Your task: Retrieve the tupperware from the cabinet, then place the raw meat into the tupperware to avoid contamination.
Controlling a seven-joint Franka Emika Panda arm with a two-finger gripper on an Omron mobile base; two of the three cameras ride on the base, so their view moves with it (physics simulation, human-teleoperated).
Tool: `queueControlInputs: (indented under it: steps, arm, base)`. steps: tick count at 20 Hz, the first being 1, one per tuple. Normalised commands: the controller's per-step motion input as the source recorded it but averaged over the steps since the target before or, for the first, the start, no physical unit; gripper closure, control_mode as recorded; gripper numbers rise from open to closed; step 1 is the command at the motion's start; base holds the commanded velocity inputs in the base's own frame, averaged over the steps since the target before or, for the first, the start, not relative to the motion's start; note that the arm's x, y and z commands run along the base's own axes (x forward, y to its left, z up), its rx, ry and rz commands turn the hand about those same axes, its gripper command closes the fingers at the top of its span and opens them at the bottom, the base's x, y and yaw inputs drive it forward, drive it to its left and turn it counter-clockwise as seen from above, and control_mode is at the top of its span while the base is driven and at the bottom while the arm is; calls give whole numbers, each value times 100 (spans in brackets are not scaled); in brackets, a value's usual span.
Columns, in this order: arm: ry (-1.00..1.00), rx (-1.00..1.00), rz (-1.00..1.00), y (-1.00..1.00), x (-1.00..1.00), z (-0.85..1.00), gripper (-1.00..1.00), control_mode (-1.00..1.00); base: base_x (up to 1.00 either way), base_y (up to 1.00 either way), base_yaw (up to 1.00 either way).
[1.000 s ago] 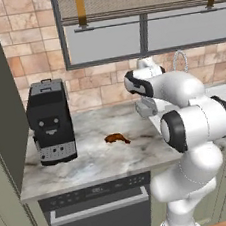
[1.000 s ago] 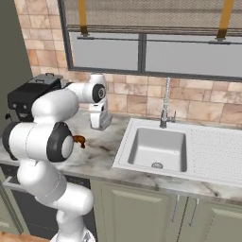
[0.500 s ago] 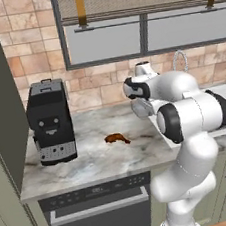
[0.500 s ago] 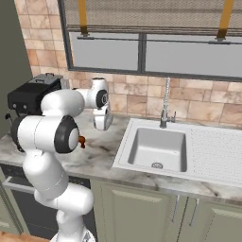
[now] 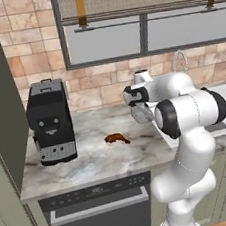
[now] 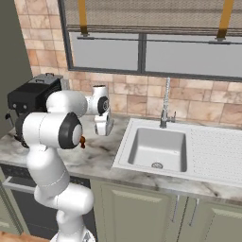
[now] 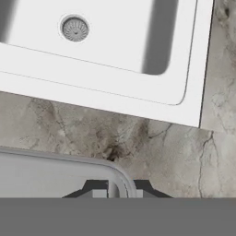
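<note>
The gripper [image 6: 103, 133] hangs above the marble counter [image 5: 91, 160], pointing straight down, between the coffee machine [image 5: 49, 122] and the sink [image 6: 158, 149]. In the hand view its two dark fingertips [image 7: 96, 190] stand nearly together, pinching the curved rim of the tupperware [image 7: 55, 177] — a pale grey, see-through container whose wall runs up between them and whose flat body spreads to one side of the fingers. The jaws are all but closed on that thin rim. In the two base views the container itself can be made out, pale and small, just below the hand.

Below and beyond the fingertips the hand view shows bare veined marble, then the white sink basin with its round drain [image 7: 74, 28]. From the right base view the sink lies just beside the gripper, toward the faucet [image 6: 166, 105], with a ribbed draining board further on.

The raw meat [image 5: 117, 138] — a small reddish-brown lump tapering to one end — lies on the counter to the other side of the gripper, near it but apart, and between it and the coffee machine. It rests directly on the marble, outside the container.

The cabinet [image 5: 0, 99] stands beyond the coffee machine, well apart from the gripper; only its dark side face and a pale lower panel are visible. A dark dishwasher front [image 5: 100, 212] sits under the counter below the meat.
</note>
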Motion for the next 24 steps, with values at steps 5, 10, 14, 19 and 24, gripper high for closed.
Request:
queueControlInputs:
  steps: [5,10,14,19,24]
  arm:
    - [16,0,0,0,2,-25,100,-100]
    - [12,0,0,0,2,-36,100,-100]
    - [8,-1,0,0,0,-46,100,-100]
    - [5,-2,0,0,2,-46,100,-100]
    - [3,-2,0,0,3,-39,100,-100]
  base:
    - [0,0,0]
    - [0,0,0]
    - [0,0,0]
    - [0,0,0]
    - [0,0,0]
